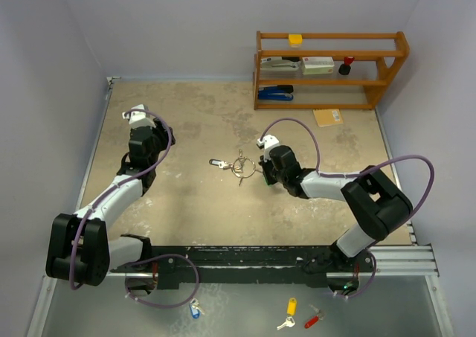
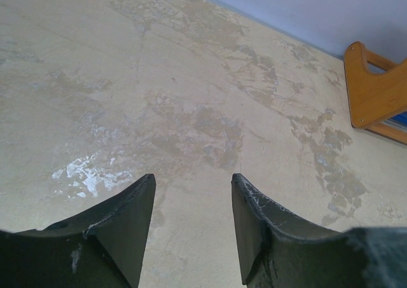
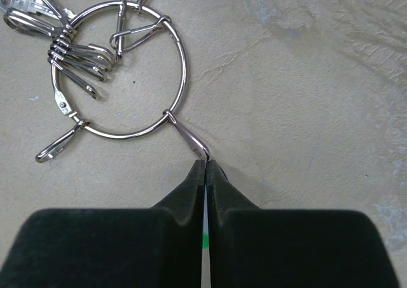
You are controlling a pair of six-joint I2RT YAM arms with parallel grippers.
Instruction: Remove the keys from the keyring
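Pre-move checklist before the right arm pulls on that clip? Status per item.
1. Right gripper closed on the clip: ok, fingers pinch its tip.
2. Clip hooked on the keyring: ok.
3. Green key in the grasp: cannot tell, only a green sliver shows between the fingers.
4. Keyring braced by the left gripper: not ok, it is open over bare table, with no ring in its view.
5. Other clips away from the pull side: ok, some bunched on the ring's opposite side, others at its top and bottom.
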